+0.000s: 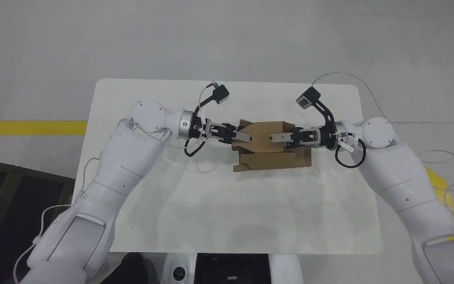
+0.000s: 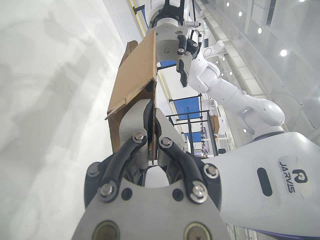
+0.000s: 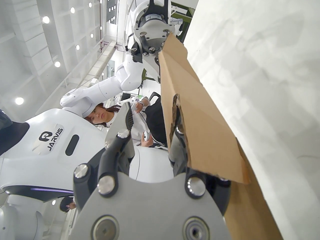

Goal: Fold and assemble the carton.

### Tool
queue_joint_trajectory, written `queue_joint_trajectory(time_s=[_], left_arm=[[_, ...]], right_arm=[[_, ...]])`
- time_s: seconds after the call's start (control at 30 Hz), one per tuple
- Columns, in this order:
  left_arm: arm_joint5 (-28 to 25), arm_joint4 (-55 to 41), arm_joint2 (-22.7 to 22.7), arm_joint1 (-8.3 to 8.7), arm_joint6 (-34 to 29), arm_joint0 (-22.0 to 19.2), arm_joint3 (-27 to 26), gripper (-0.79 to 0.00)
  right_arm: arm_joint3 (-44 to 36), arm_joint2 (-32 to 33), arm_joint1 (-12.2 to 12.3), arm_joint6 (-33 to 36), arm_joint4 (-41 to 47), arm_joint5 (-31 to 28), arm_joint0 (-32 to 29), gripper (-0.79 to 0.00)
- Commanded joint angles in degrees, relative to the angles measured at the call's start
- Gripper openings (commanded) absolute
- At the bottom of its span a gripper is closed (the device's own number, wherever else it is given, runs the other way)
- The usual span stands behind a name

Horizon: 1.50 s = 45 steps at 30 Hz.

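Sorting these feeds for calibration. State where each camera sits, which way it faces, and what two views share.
Top view: on the robot above its arms, looking down at the table; left arm and right arm meet at the carton.
Left wrist view: on the left wrist, looking along the left gripper, shut on a carton edge, toward the right arm.
Right wrist view: on the right wrist, looking along the open right gripper toward the left arm.
Shared: both wrist views show the carton and face each other.
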Motion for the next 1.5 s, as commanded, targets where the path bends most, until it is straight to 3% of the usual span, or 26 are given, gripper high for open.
queue_joint_trajectory(time_s=[0.0,0.2,0.3,0.47,0.5,0.53,0.57,0.6,1.47], left_arm=[[0.0,-0.1,0.1,-0.03,0.0,-0.1,0.0,-0.785],[-0.2,-0.5,0.6,-0.18,0.0,-0.4,0.2,-0.785],[-0.3,-0.5,0.8,-0.25,-0.1,-0.6,0.4,-0.785],[-0.3,-0.8,1.1,-0.33,-0.1,-0.8,0.8,-0.767],[-0.3,-0.9,1.1,-0.34,-0.1,-0.8,0.9,-0.634],[-0.3,-1.1,1.1,-0.35,-0.2,-0.8,0.9,-0.428],[-0.3,-1.4,1.0,-0.35,-0.2,-0.8,1.0,-0.139],[-0.3,-1.7,1.0,-0.35,-0.3,-0.8,1.1,0.0],[2.7,-20.1,-0.7,-1.43,-3.5,0.3,0.9,0.0]], right_arm=[[0.3,-0.4,-0.2,-0.2,-0.1,-0.2,0.3,-0.499],[1.2,-1.4,-0.4,-0.8,-0.7,-0.8,1.0,-0.597],[1.5,-1.8,-0.5,-1.0,-0.7,-1.0,1.2,-0.785],[1.7,-2.3,-0.5,-1.0,-0.8,-1.0,1.3,-0.785],[1.7,-2.3,-0.5,-1.0,-0.7,-1.0,1.4,-0.785],[1.7,-2.4,-0.5,-1.1,-0.7,-1.1,1.4,-0.785],[1.8,-2.4,-0.5,-1.2,-0.6,-1.2,1.4,-0.785],[1.8,-2.4,-0.5,-1.3,-0.6,-1.3,1.4,-0.785],[3.8,-2.2,-0.6,-5.1,-2.1,-5.1,0.8,-0.785]])
